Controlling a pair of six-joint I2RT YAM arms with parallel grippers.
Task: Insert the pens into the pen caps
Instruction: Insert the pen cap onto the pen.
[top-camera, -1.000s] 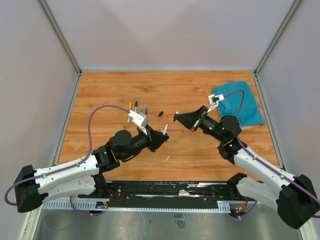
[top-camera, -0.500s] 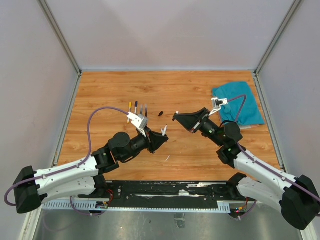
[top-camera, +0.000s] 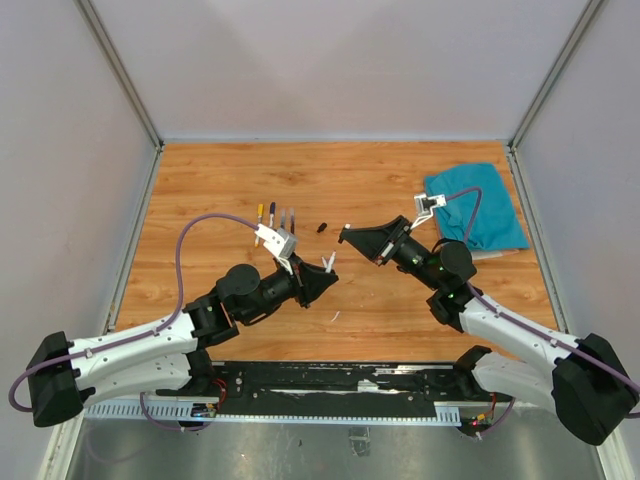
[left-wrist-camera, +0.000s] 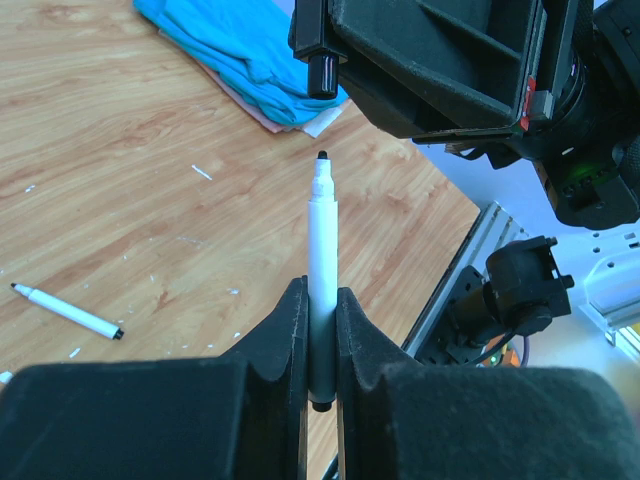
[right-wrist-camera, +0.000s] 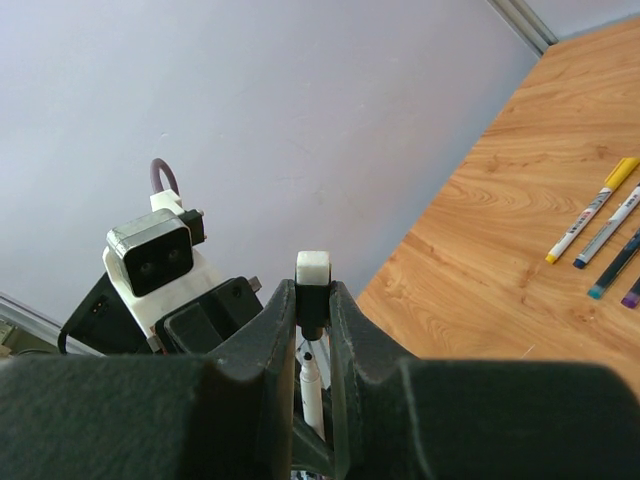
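Above table (top-camera: 300, 180): left end effector (left-wrist-camera: 320, 292) clamps white pen (left-wrist-camera: 322, 240); right end effector (right-wrist-camera: 313, 296) pinches black cap (left-wrist-camera: 322, 72), near pen tip.

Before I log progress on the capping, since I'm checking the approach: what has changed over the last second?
The right jaws, shut on the small black pen cap, edged slightly left, toward the thin white black-tipped pen clamped in the left jaws. Nothing was grasped or released. The left arm, the loose pens lying on the wooden table and the teal cloth stayed put.
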